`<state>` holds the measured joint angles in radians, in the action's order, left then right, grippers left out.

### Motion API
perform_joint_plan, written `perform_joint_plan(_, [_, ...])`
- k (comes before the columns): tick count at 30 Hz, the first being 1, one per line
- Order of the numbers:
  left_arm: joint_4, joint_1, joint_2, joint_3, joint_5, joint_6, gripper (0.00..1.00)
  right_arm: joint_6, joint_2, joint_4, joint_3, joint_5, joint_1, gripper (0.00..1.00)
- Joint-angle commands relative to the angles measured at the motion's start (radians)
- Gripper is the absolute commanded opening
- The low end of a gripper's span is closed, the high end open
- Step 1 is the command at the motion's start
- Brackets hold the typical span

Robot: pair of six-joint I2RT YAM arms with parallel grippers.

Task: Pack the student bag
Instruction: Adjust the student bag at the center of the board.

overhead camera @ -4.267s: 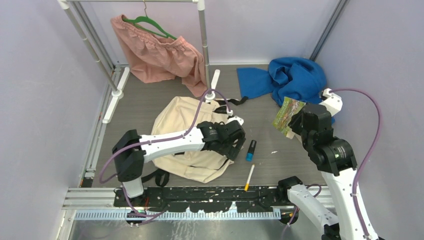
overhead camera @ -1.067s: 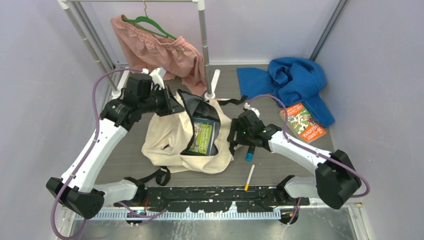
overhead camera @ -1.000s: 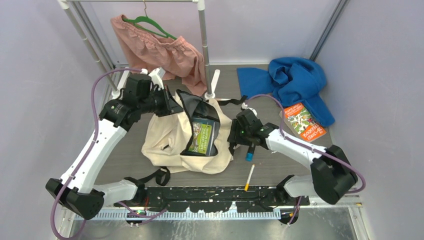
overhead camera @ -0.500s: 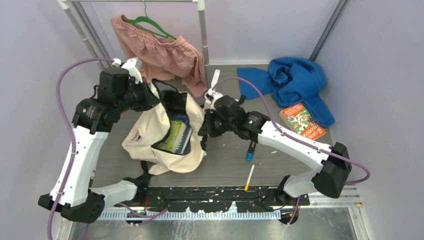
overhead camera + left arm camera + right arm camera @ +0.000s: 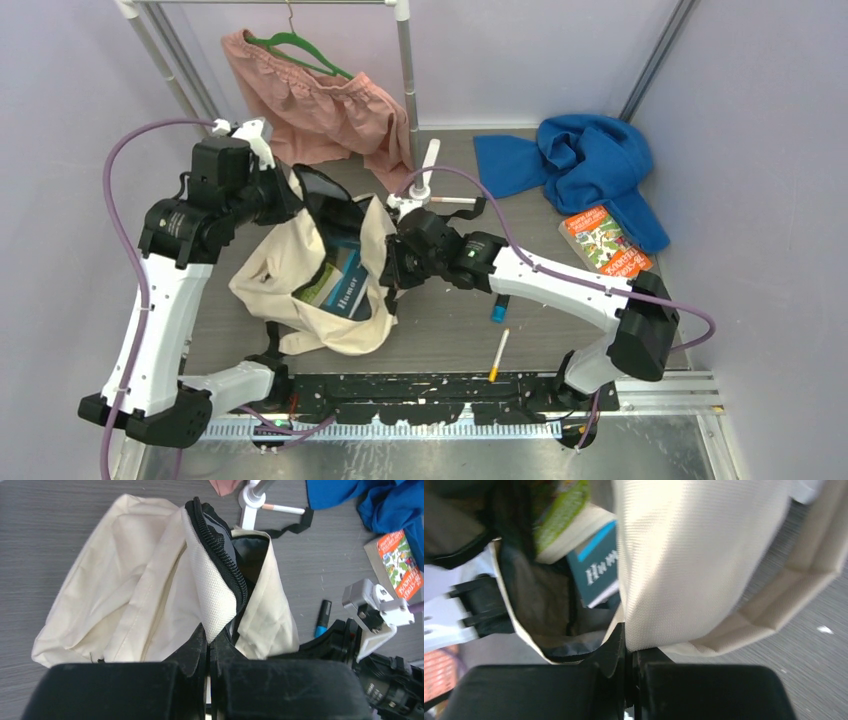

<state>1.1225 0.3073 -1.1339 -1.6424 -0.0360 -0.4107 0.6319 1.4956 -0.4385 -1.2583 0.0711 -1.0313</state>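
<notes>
Both left gripper [image 5: 209,642] and right gripper [image 5: 628,645] clamp cream student bag [image 5: 262,268] (gaping, black-lined).

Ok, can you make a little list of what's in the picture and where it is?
student bag: cream, mouth held open
left gripper: shut on one side of the mouth
right gripper: shut on the opposite side
inside bag: teal book, green book
on table: orange book, blue marker, pencil

Pink garment [image 5: 320,110] on green hanger [image 5: 312,56], blue cloth [image 5: 585,160] – orange book [image 5: 608,240] beside it, marker [image 5: 499,309], pencil [image 5: 498,355]
</notes>
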Motion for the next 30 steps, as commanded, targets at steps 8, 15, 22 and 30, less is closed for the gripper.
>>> perform_joint_plan(8, [-0.456, -0.004, 0.041, 0.401, 0.441, -0.166, 0.00, -0.007, -0.180, -0.041, 0.235, -0.168, 0.212, 0.39])
perform_joint_plan(15, [-0.582, -0.001, 0.033, 0.532, 0.545, -0.211, 0.00, -0.119, -0.288, -0.194, 0.176, -0.304, 0.374, 0.92])
perform_joint_plan(22, [-0.637, 0.034, 0.022, 0.595, 0.583, -0.227, 0.00, -0.082, -0.373, -0.289, 0.238, -0.389, 0.863, 0.92])
perform_joint_plan(30, [-0.517, 0.053, -0.020, 0.575, 0.483, -0.190, 0.19, -0.251, -0.109, -0.411, 0.083, -0.581, 0.962, 0.96])
